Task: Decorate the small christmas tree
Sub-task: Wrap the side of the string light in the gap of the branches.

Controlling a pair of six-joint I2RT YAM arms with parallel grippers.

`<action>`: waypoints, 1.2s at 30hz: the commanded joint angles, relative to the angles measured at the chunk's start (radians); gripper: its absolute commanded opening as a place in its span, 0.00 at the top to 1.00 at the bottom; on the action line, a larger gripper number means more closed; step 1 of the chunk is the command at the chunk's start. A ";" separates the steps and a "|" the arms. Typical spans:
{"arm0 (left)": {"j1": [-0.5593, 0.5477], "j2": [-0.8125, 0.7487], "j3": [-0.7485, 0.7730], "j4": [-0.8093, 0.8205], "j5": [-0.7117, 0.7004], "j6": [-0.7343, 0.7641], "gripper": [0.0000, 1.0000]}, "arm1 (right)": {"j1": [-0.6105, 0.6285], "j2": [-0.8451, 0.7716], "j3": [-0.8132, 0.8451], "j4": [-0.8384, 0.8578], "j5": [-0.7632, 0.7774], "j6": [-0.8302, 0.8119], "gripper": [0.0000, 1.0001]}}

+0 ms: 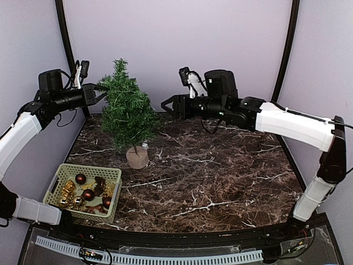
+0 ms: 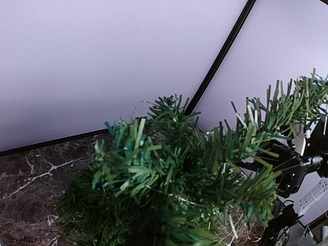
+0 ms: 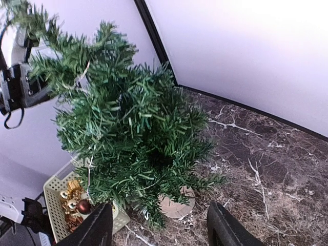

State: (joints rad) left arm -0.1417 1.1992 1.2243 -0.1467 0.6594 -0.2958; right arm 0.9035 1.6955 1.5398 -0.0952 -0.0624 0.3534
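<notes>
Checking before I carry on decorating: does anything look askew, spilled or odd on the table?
The small christmas tree looks tipped, its top toward the left gripper, which is in its upper branches; that may be only camera angle. The basket sits upright with the ornaments inside, nothing spilled.

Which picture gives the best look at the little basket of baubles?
The top external view: the whole basket shows, baubles inside. The right wrist view catches much of it, partly hidden by the small christmas tree; the left wrist view misses it.
</notes>
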 commanded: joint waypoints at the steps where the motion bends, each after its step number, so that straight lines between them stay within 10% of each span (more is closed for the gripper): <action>1: 0.008 -0.035 0.012 -0.012 -0.003 -0.001 0.79 | -0.005 -0.061 -0.033 0.075 0.038 -0.002 0.33; 13: 0.010 -0.098 0.001 -0.062 -0.049 0.003 0.41 | -0.004 -0.087 -0.095 0.185 -0.012 0.038 0.24; 27: 0.010 -0.210 -0.135 -0.074 -0.061 -0.038 0.38 | 0.031 -0.101 -0.309 0.360 -0.036 0.148 0.34; 36: 0.010 -0.345 -0.341 0.005 -0.143 -0.005 0.38 | 0.140 -0.017 -0.596 0.795 0.046 0.178 0.25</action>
State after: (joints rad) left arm -0.1375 0.9218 0.9474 -0.2031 0.5610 -0.3256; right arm 0.9821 1.6291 0.9920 0.4122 -0.0620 0.5259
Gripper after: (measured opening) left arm 0.615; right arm 0.748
